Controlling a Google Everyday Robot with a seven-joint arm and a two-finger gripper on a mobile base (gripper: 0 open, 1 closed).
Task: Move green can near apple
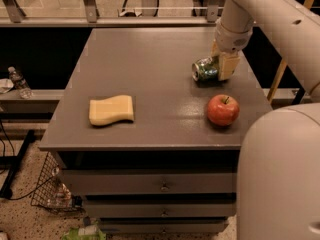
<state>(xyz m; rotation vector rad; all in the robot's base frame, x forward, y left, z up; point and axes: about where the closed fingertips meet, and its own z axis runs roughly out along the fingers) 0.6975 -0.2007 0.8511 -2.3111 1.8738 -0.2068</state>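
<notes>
A: What is being found on the tabletop (pixel 150 54), taken from the left?

B: A yellow sponge (pixel 111 110) is lying toward the front left, well apart from anything the task concerns. Further right, the green can (pixel 204 69) is being held on its side, a silver end turned leftward, with the end effector (pixel 220 64) clamped around its body. In front of it, nearer the front edge, the apple (pixel 223 109) is standing with its stem up.

A: Is the can being carried or rested?

B: That cannot be told for certain. It is being kept either on the surface or just above it.

A: How far is the work being judged to have come?

B: The can is already being held near the apple, with only a bare strip of tabletop between them. Moving the can rightward appears to be what is being done.

A: What is being called for, if it is to be done well?

B: The can should be lowered until its weight is being borne wholly by the tabletop, and only then should the grip be eased. Lying as it is, the can is likely to roll toward or away from the apple once freed, so a gentle release is being advised. The end effector should then be lifted straight up, so that neither can nor apple is being brushed, the tabletop's right edge being close by.
</notes>
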